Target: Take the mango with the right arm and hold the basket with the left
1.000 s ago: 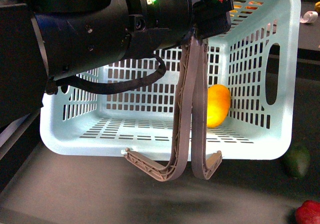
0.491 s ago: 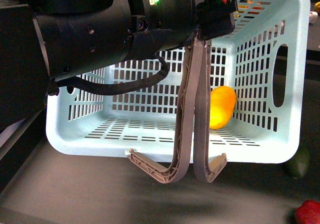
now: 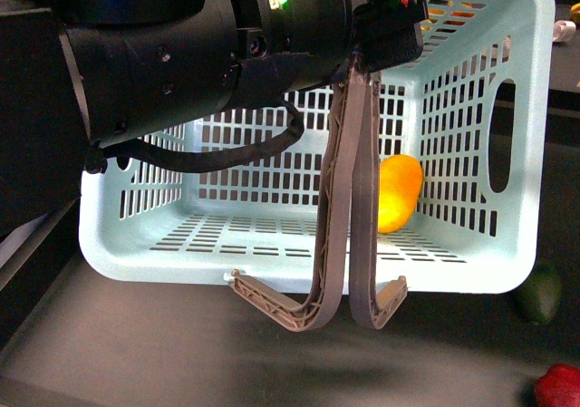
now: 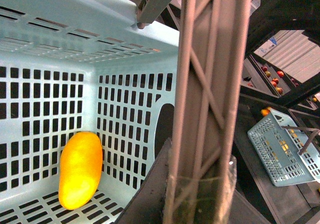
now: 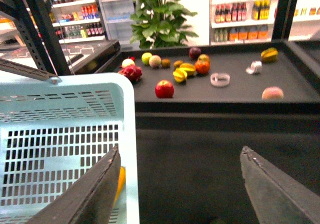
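The pale aqua basket (image 3: 471, 126) hangs tilted above the dark table, its two grey-brown handles (image 3: 349, 198) pinched together in my left gripper (image 3: 385, 40), which is shut on them. From the left wrist, the handles (image 4: 210, 94) run straight up out of that gripper (image 4: 200, 189). The yellow-orange mango (image 3: 397, 194) lies inside, against the right wall, and shows again as the mango (image 4: 80, 169) on the slotted floor. My right gripper (image 5: 181, 150) is open beside the basket's corner (image 5: 127, 134), outside it, with nothing between its fingers. A sliver of mango (image 5: 121, 181) shows behind one finger.
A dark green fruit (image 3: 541, 294) and a red one (image 3: 557, 387) lie on the table right of the basket. A far black tray holds a red apple (image 5: 164, 89), other fruit and a tape ring (image 5: 220, 79). A second basket (image 4: 282, 146) sits further off.
The hanging basket has swung slightly to the right and back a little, the mango shifting with it. My left gripper keeps its hold on the handles.
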You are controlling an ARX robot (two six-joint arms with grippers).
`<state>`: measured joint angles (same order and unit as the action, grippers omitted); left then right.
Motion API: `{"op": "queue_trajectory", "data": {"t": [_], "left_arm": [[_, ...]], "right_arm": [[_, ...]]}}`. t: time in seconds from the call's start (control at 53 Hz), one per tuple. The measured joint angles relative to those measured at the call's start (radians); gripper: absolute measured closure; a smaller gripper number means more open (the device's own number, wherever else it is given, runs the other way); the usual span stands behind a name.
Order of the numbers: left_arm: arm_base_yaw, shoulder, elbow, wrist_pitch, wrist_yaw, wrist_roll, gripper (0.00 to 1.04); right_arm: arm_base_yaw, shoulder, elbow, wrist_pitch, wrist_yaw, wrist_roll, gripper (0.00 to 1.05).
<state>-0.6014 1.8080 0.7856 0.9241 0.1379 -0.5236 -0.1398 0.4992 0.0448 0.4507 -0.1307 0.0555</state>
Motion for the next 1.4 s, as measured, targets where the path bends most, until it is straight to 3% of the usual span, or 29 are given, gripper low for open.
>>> {"op": "queue_trajectory", "data": {"t": [0.094, 0.17, 0.34, 0.981, 1.094, 1.396], "left_arm": [[0.000, 0.000, 0.000, 0.000, 0.003, -0.001, 0.98], [0.000, 0.000, 0.000, 0.000, 0.003, -0.001, 0.98], [0.000, 0.000, 0.000, 0.000, 0.001, -0.001, 0.98], [0.001, 0.000, 0.000, 0.000, 0.001, 0.000, 0.98], [0.001, 0.000, 0.000, 0.000, 0.002, 0.000, 0.98], [0.002, 0.000, 0.000, 0.000, 0.001, -0.001, 0.98]], "right_arm": [[0.021, -0.021, -0.032, 0.025, 0.019, -0.027, 0.59], [0.102, -0.058, -0.040, -0.019, 0.122, -0.039, 0.75], [0.136, -0.139, -0.040, -0.087, 0.131, -0.050, 1.03], [0.136, -0.326, -0.040, -0.274, 0.130, -0.053, 1.03], [0.136, -0.467, -0.039, -0.442, 0.130, -0.053, 1.03], [0.137, -0.494, -0.039, -0.449, 0.129, -0.053, 1.03]]}}
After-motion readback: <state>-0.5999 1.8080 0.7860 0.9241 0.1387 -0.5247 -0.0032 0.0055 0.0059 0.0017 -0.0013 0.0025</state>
